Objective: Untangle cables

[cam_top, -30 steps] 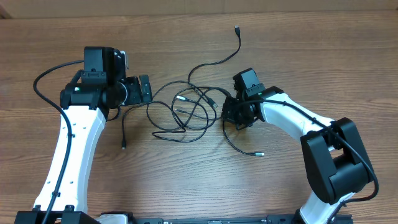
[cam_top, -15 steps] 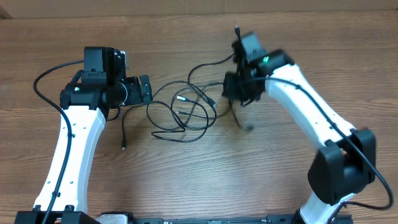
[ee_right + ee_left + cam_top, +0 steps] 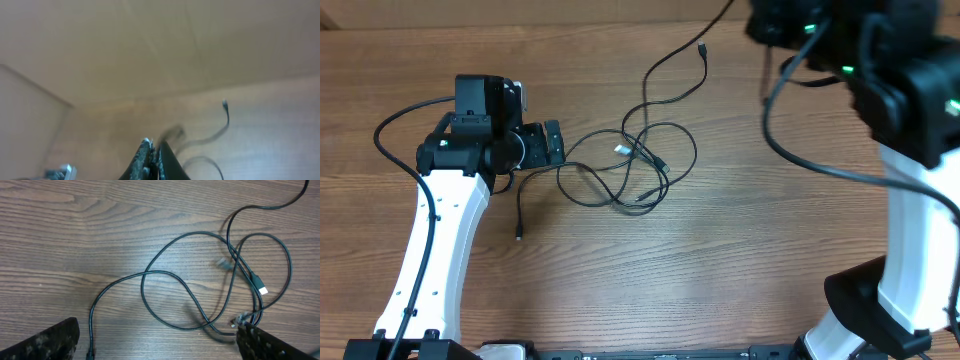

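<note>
Below the right tool [image 3: 154,152], pinching one strand high, presumably to draw it free, thin black cables [image 3: 640,165] lie tangled; left tool [image 3: 553,143] spread alongside.

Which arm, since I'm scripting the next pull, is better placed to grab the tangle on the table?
Left. The left gripper is open, held above the table beside the cables, facing them. The right gripper is shut, apparently on one of them, high above the table.
</note>
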`<state>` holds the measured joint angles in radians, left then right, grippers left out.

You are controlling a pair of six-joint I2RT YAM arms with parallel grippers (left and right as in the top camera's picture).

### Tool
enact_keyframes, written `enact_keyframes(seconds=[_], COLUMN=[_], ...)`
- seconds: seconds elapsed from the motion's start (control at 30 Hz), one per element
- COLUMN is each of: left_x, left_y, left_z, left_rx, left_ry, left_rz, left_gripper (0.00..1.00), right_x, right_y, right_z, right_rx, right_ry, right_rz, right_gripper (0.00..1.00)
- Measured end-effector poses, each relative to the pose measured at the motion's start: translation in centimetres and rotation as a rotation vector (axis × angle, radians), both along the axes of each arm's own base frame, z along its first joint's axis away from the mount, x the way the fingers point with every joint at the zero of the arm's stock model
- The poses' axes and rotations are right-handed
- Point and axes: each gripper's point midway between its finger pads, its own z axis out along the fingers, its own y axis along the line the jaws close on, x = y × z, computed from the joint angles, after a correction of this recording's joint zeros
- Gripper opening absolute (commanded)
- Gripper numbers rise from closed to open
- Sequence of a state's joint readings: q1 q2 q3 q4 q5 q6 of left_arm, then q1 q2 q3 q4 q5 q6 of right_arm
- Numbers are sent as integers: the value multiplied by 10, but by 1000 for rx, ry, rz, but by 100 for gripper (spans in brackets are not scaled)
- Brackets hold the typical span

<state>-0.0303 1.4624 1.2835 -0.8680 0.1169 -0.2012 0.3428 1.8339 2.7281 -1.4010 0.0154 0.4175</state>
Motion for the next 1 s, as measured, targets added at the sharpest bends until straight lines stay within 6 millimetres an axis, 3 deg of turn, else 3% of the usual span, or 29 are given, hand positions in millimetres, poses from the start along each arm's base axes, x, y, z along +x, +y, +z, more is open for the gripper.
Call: enact_keyframes(seconds=[0.1, 0.2, 0.3, 0.4, 0.43, 0.47, 0.6, 0.63, 0.77, 0.8, 0.93, 1.0], left_x=[0, 0, 0, 0, 0, 0, 0, 0, 0, 0, 0, 0], left_y=[0, 0, 0, 0, 0, 0, 0, 0, 0, 0, 0, 0], left_z=[0, 0, 0, 0, 0, 0, 0, 0, 0, 0, 0, 0], left_rx=[0, 0, 0, 0, 0, 0, 0, 0, 0, 0, 0, 0], left_ry=[0, 0, 0, 0, 1, 0, 1, 0, 0, 0, 0, 0], left_rz=[0, 0, 0, 0, 0, 0, 0, 0, 0, 0, 0, 0], left_gripper=[100, 100, 100, 100, 100, 100, 100, 100, 99, 99, 100, 99], right_x=[-6, -9, -9, -15, -17, -19, -28, -28, -20, -12, 8, 23], right_y=[-19, -56, -89, -120, -124, -125, -122, -120, -107, -101, -86, -61], right_z=[27, 46, 51, 43, 39, 34, -2, -7, -51, -74, -126, -170], right_rx=[26, 28, 13, -9, -16, -22, -93, -101, -134, -135, -111, -33], right_ry=[-79, -139, -156, -121, -100, -81, 62, 80, 231, 301, 428, 512], right_rz=[-41, -144, -245, -334, -344, -347, -294, -283, -188, -156, -79, 29], right_gripper=[4, 4, 4, 5, 11, 24, 95, 100, 100, 100, 100, 100])
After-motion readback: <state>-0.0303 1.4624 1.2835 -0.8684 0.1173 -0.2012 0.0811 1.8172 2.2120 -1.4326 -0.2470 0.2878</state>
